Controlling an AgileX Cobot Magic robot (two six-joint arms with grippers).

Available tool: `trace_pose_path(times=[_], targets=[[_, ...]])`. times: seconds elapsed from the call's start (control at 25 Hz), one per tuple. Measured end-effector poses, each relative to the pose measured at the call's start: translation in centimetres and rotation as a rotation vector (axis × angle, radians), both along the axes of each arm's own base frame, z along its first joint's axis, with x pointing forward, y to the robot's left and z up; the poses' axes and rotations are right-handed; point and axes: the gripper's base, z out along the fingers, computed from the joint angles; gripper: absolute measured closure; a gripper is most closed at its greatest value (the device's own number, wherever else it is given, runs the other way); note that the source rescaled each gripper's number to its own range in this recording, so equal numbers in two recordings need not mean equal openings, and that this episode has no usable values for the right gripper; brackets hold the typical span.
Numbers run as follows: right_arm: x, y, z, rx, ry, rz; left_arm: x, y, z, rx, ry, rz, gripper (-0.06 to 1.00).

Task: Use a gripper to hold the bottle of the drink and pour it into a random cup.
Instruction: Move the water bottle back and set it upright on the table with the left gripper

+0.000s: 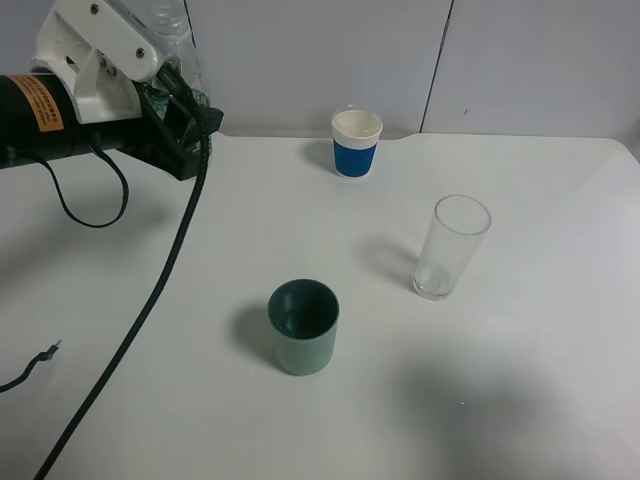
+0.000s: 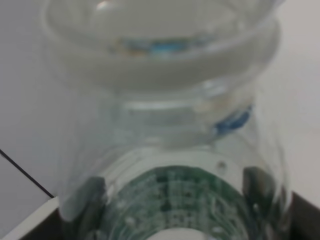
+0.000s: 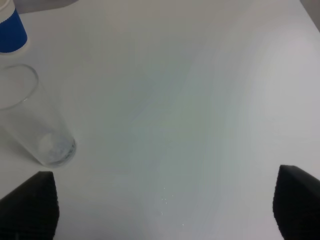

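— Your left gripper (image 1: 178,122) is clamped on the bottle (image 1: 172,30), held over the far left corner of the table (image 1: 540,400). Can you read its green label (image 2: 175,205)?
— No, the pale print blurs. Same for the orange label (image 1: 38,100) on your arm (image 1: 20,145): black writing, too small.
— And the cup (image 1: 303,327)?
— Matte grey-green cylinder, dark inside, upright near the middle, well apart from the bottle. Your right gripper (image 3: 165,210) is spread wide above the white tabletop, near the clear glass (image 3: 35,125).

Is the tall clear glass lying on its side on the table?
No, the tall clear glass stands upright on the table, with its open mouth facing up.
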Motion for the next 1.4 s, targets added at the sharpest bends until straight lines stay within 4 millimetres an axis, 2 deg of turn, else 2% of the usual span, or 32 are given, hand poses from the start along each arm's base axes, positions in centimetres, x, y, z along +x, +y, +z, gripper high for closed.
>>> trace_pose_path(times=[0.48, 0.64, 1.04, 1.28, 1.4], targets=[[0.0, 0.0, 0.0, 0.0, 0.0, 0.0, 0.2, 0.4, -1.2, -0.12, 0.22, 0.128, 0.94], [0.0, 0.0, 0.0, 0.0, 0.0, 0.0, 0.9, 0.6, -0.5, -0.068, 0.265, 0.183, 0.94], [0.0, 0.0, 0.0, 0.0, 0.0, 0.0, 1.4, 0.7, 0.2, 0.064, 0.211, 0.156, 0.94], [0.0, 0.0, 0.0, 0.0, 0.0, 0.0, 1.4, 0.7, 0.2, 0.058, 0.209, 0.16, 0.94], [0.0, 0.0, 0.0, 0.0, 0.0, 0.0, 1.3, 0.9, -0.1, 0.024, 0.271, 0.199, 0.94]])
